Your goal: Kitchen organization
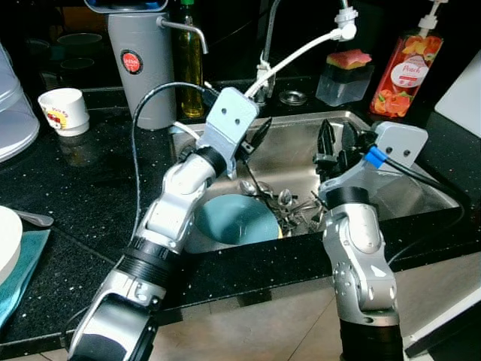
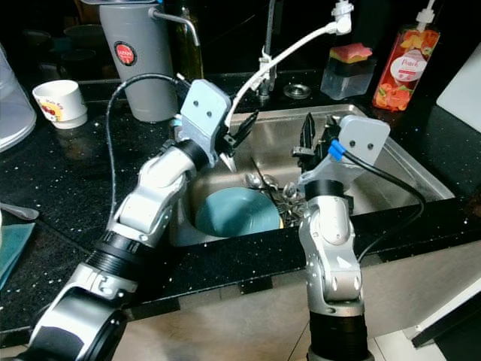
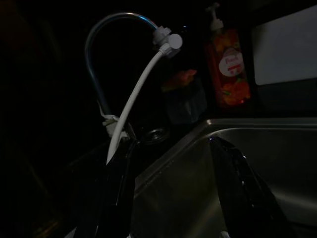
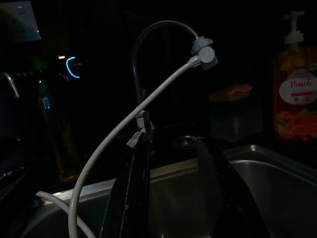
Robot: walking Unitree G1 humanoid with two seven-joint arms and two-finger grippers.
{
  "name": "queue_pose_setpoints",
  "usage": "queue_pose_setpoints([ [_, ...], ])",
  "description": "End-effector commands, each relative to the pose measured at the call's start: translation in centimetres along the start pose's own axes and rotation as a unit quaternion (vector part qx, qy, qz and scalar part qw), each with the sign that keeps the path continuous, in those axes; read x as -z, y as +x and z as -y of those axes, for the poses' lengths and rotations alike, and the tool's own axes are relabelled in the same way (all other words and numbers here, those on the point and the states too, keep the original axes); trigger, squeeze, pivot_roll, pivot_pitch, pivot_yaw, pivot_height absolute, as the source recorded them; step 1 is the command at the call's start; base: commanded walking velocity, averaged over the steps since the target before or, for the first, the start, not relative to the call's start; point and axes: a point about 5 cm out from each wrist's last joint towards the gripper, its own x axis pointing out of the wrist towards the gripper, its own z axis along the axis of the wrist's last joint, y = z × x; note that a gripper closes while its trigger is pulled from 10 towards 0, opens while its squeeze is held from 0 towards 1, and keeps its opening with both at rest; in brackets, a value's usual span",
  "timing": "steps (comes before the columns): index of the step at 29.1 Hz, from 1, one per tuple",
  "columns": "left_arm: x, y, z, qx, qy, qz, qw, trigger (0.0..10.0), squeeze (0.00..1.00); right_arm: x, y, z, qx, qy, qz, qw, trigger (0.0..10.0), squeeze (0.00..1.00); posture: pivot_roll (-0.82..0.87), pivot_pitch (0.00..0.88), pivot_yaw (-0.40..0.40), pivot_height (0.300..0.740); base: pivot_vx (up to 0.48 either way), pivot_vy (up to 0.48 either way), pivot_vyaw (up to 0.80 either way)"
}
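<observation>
Wrist views show both jaws parted, empty, above sink (image 1: 301, 143).

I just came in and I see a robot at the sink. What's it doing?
The robot is standing at the kitchen sink with both arms reaching over it. Its left pincer and right pincer are both open and holding nothing. Down in the sink lie a teal plate and a heap of spoons and forks, not picked up yet. A white hose hangs from the tap above.
</observation>
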Motion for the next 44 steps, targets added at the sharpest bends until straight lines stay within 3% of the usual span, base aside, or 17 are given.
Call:
queue_pose_setpoints([
  [1,-0.3,0.2,-0.2,-0.005,-0.008,0.002,1.000,10.0,0.00,0.1,0.2,0.0,-0.002,0.006,-0.006,1.000,10.0,0.00,0.14,0.000,-0.033,0.740,0.000,0.000,0.00],
  [4,-0.5,0.4,-0.9,-0.020,-0.021,0.003,1.000,10.0,0.00,0.4,0.2,-0.1,0.002,0.017,-0.012,1.000,10.0,0.00,0.15,0.000,-0.033,0.740,0.000,0.000,0.00],
  [11,-0.3,0.5,-0.8,-0.025,-0.031,-0.001,0.999,10.0,0.00,0.5,0.1,0.2,0.009,0.011,-0.011,1.000,10.0,0.00,0.14,0.000,-0.027,0.740,0.000,0.000,0.00],
  [20,0.7,0.1,-1.2,-0.054,-0.042,-0.040,0.997,10.0,0.00,0.1,0.4,1.3,0.014,-0.030,0.000,0.999,10.0,0.00,0.14,0.000,-0.022,0.740,0.000,0.000,0.00],
  [22,1.5,-0.9,-1.9,-0.089,-0.090,-0.073,0.989,10.0,0.00,0.0,0.2,1.4,0.013,-0.038,0.001,0.999,10.0,0.00,0.12,0.000,-0.011,0.740,0.000,0.000,0.00],
  [24,1.4,-2.3,-2.4,-0.104,-0.069,-0.075,0.989,10.0,0.00,-0.2,-0.1,1.7,0.019,-0.041,0.002,0.999,10.0,0.00,0.12,0.000,-0.011,0.740,0.000,0.000,0.00],
  [25,1.4,-2.3,-2.4,-0.104,-0.069,-0.075,0.989,10.0,0.00,-0.2,-0.1,1.7,0.019,-0.041,0.002,0.999,10.0,0.00,0.12,0.000,-0.011,0.740,0.000,0.000,0.00],
  [26,1.2,-3.9,-3.0,-0.113,-0.020,-0.069,0.991,10.0,0.00,-0.2,-0.3,2.1,0.026,-0.043,0.002,0.999,10.0,0.00,0.13,0.000,-0.015,0.740,0.000,0.000,0.00],
  [30,1.5,-5.4,-3.6,-0.116,-0.005,-0.068,0.991,10.0,0.00,-0.1,-0.3,2.4,0.029,-0.040,-0.003,0.999,10.0,0.00,0.15,0.000,-0.033,0.740,0.000,0.000,0.00],
  [34,1.4,-5.0,-2.9,-0.082,-0.018,-0.058,0.995,10.0,0.00,0.0,0.0,1.9,0.014,-0.034,-0.004,0.999,10.0,0.00,0.14,0.000,-0.030,0.740,0.000,0.000,0.00],
  [44,1.3,-5.5,-3.4,-0.103,-0.023,-0.068,0.992,10.0,0.00,0.3,-0.6,1.9,0.019,-0.031,-0.013,0.999,10.0,0.00,0.13,0.000,-0.022,0.740,0.000,0.000,0.00],
])
